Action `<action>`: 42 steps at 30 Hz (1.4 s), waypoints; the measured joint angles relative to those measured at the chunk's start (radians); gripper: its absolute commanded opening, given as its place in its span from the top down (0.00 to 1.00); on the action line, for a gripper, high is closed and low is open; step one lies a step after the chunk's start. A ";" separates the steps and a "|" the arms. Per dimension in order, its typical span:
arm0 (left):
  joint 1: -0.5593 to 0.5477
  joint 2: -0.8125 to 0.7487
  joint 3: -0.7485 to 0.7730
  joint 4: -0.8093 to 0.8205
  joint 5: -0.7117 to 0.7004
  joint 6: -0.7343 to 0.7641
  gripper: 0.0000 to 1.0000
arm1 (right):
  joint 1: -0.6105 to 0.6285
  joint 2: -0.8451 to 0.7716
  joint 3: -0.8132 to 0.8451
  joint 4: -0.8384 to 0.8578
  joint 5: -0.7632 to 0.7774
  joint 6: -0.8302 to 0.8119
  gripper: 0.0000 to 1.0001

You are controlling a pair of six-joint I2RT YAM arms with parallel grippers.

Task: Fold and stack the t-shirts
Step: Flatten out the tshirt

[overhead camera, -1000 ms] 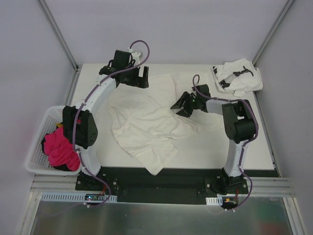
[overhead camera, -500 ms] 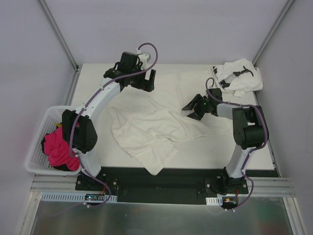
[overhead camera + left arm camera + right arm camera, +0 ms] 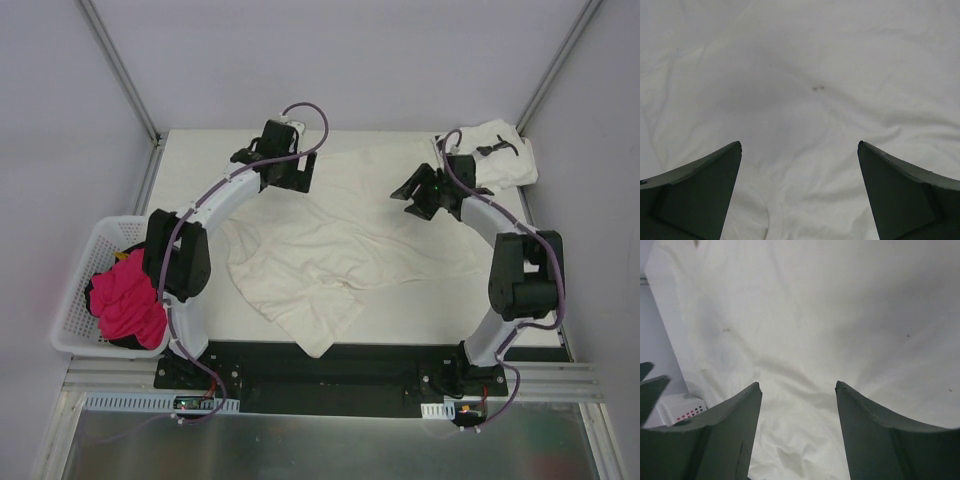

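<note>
Cream-white t-shirt (image 3: 330, 255) below both hands, gripped by neither. Left hand (image 3: 800, 145) spread wide, dark wedge-shaped fingers (image 3: 700, 190) well apart with nothing between them, poised over the far left part of the cloth. Right hand (image 3: 797, 385) open too, though narrower, over the far right part. No contact with the cloth for either. Soft, matte, wrinkled fabric, spread rumpled across the middle of the tabletop (image 3: 430, 305), near corner lapping over the near edge. Printed white t-shirt (image 3: 490, 155) bunched in the far right corner. White lattice basket (image 3: 80, 270) holding pink cloth (image 3: 125, 305) at left.
</note>
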 measured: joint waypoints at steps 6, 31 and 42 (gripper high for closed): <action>0.047 0.152 0.011 0.027 -0.108 -0.116 0.01 | -0.036 -0.187 0.016 -0.013 0.039 -0.049 0.35; 0.240 0.305 0.138 0.037 -0.071 -0.550 0.01 | -0.099 -0.375 -0.037 -0.032 0.054 -0.076 0.34; 0.290 0.342 0.138 0.034 -0.044 -0.610 0.01 | -0.106 -0.386 -0.037 -0.032 0.050 -0.066 0.34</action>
